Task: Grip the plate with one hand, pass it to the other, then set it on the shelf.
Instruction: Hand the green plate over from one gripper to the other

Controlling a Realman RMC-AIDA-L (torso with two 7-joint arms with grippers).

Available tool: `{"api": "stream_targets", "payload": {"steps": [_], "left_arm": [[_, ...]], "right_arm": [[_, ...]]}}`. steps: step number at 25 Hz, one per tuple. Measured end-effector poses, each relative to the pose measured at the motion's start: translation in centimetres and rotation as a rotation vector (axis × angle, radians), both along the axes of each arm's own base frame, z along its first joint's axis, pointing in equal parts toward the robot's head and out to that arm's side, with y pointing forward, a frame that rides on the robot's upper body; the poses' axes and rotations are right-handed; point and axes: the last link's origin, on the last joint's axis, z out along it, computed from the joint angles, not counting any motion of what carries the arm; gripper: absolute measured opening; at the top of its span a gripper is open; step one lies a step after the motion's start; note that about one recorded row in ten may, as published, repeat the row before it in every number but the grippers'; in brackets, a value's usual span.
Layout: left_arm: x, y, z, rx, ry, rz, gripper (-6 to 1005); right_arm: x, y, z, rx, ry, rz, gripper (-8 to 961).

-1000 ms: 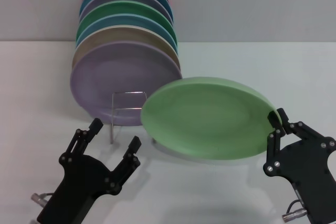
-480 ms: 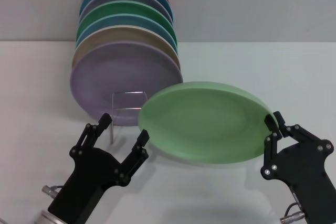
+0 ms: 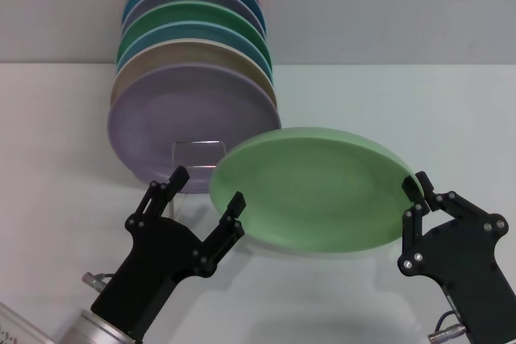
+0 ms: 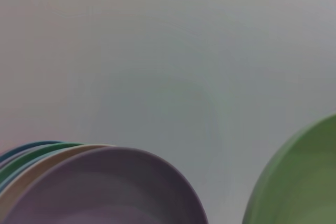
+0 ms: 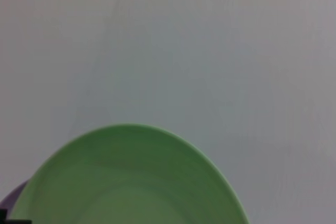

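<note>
Plate: held tilted, face toward the camera, long axis left-right.
Right gripper: clenched on the plate's right rim.
Left gripper: spread wide at the left rim.
Shelf: behind, beside stacked plates.

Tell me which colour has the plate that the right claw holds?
Light mint green, plain: the plate, seen best in the head view.

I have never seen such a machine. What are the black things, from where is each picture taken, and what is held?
It is a two-armed robot; each black thing is a pincer. The large picture comes from its head, the other two from cameras on its wrists. The right pincer grips the rim of the light green plate, lifted above the white table. The left pincer is open at the plate's other edge. Behind, coloured plates stand in a row at a wire rack.
</note>
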Motion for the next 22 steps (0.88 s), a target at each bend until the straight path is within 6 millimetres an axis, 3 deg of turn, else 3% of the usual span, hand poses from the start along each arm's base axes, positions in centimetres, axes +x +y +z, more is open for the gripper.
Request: {"api": "stream_targets", "payload": {"steps": [9,17,22], "left_arm": [[0.14,0.31,-0.07,-0.003,0.002,0.001,829],[0.20,0.58,-0.02,-0.001,0.007,-0.006,489],[0.20,0.67,-0.04,-0.002,0.010,-0.007,403]], "right_arm": [[0.01,0.08,0.00,-0.005,0.006,0.002,27],[0.01,0.03,0.01,-0.007,0.006,0.004,25],[-0.03,-0.07,-0.09,-0.013,0.005,0.008,26]]}}
